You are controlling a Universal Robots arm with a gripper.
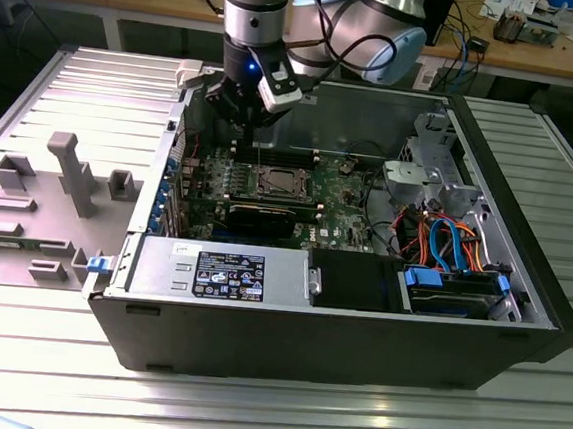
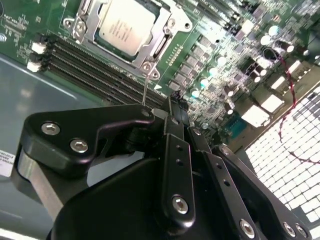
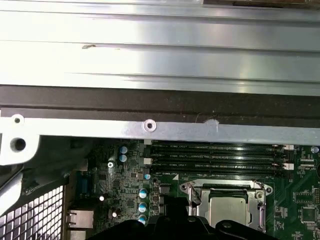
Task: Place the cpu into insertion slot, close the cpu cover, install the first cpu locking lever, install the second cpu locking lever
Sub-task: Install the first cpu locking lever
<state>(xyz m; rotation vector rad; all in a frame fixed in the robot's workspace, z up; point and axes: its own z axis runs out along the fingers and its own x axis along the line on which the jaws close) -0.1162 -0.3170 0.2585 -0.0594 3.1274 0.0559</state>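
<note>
The silvery cpu (image 2: 125, 24) (image 3: 227, 208) lies in the insertion slot of the green motherboard (image 1: 343, 194). The dull-metal cpu cover (image 2: 161, 44) (image 3: 199, 190) is folded down around it, and the chip shows through its window. In the exterior view the socket with the cpu (image 1: 277, 182) sits mid-board. A thin wire locking lever (image 2: 144, 90) (image 1: 257, 158) stands up from the socket's corner and reaches the black gripper (image 2: 175, 98) (image 1: 248, 123), which hovers over the memory slots behind the socket. Its fingers are pressed together; the lever's upper end is hidden behind a gripper link.
The open computer case (image 1: 521, 285) walls the board in on all sides. Long black memory slots (image 2: 95, 62) (image 3: 215, 157) run beside the socket. A drive cage (image 1: 425, 181), coloured cables (image 1: 445, 238) and a power supply (image 1: 221, 269) fill the exterior view's right and front. Grey fixtures (image 1: 69, 170) stand at its left.
</note>
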